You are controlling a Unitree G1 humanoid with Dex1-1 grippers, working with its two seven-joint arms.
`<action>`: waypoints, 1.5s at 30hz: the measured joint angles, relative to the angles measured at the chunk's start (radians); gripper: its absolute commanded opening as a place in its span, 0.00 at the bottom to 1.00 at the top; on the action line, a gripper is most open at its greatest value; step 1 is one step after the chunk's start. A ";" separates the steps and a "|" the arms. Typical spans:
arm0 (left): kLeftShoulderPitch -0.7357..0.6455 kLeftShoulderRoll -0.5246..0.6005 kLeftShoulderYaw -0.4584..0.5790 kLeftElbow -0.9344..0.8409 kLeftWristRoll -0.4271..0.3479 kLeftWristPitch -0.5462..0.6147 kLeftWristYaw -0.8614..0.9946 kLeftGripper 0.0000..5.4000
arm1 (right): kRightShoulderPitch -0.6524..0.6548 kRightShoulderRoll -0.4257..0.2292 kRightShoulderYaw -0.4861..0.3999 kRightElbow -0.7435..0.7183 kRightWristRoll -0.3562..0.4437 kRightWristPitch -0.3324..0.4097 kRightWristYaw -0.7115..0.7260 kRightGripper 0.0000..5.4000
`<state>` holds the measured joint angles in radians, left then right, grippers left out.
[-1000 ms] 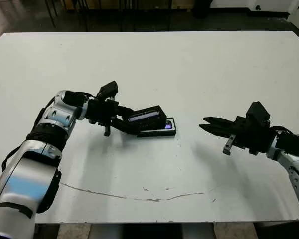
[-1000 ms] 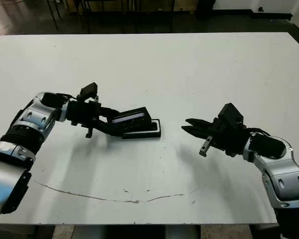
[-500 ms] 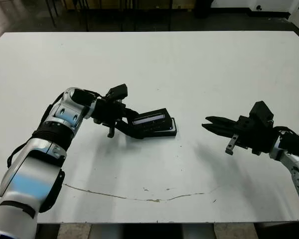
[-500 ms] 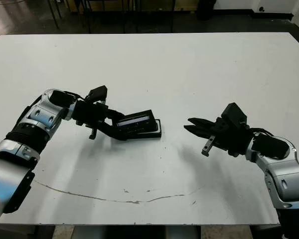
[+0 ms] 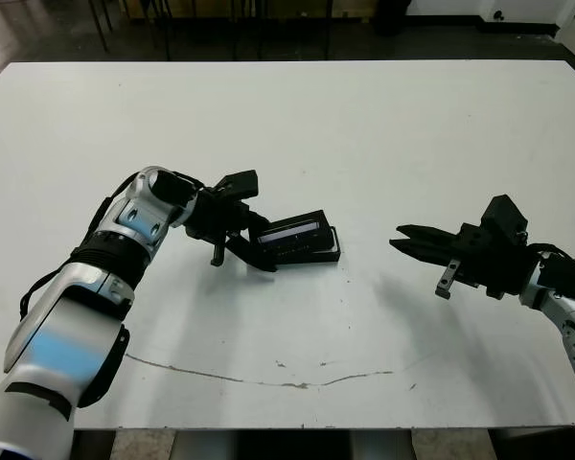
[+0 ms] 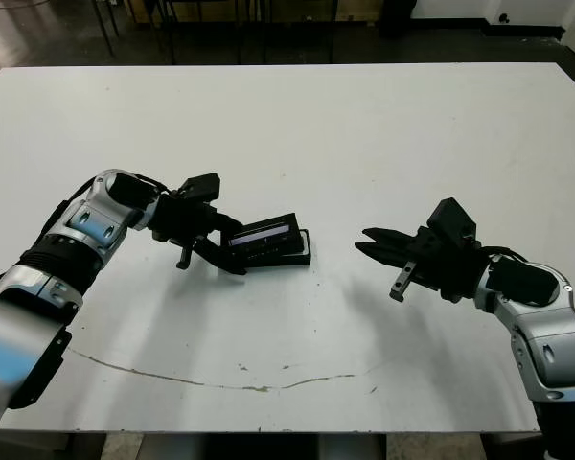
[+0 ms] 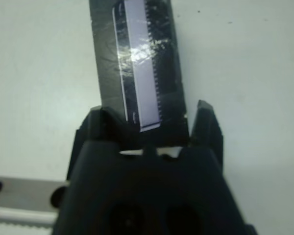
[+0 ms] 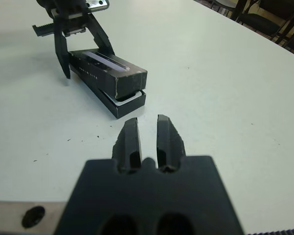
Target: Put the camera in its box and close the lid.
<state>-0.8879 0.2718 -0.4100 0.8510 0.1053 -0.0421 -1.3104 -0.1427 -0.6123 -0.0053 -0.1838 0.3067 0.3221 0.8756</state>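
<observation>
The lid (image 5: 295,230), black with a pale window strip, lies tilted over the box (image 5: 318,255), slightly offset from it. Its right end is a little higher. At the near end in the right wrist view, the box (image 8: 130,100) shows its black rim and a strip of white lining under the lid (image 8: 110,66). The camera is hidden beneath the lid. My left gripper (image 5: 266,247) straddles the lid's left end, fingers against its two long sides, shut on it. My right gripper (image 5: 399,239) hovers to the right of the box, fingers nearly together and empty, pointing at it.
A thin dark scratch line (image 5: 268,379) runs across the white table (image 5: 383,125) near its front edge. Dark chair legs stand on the floor beyond the far edge. Bare table lies between the box and my right gripper.
The lid has tilted down from a raised angle to lie close over the box, covering the camera's purplish screen. My left arm has pushed right with it. The right gripper barely moved.
</observation>
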 measured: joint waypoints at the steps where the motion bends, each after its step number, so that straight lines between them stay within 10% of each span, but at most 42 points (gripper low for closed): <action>1: -0.009 -0.006 -0.006 0.015 0.007 -0.009 0.007 0.19 | 0.000 0.000 -0.001 0.000 0.004 0.000 0.000 0.00; 36: -0.102 -0.079 -0.073 0.112 0.106 -0.009 0.002 0.19 | 0.016 -0.014 -0.002 -0.032 -0.005 -0.002 -0.021 0.00; 45: -0.101 -0.071 -0.067 0.121 0.100 -0.065 -0.056 0.55 | 0.016 -0.013 -0.001 -0.028 -0.003 -0.002 -0.021 0.00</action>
<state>-0.9886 0.2007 -0.4774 0.9718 0.2053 -0.1074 -1.3667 -0.1268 -0.6257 -0.0063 -0.2113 0.3040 0.3203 0.8544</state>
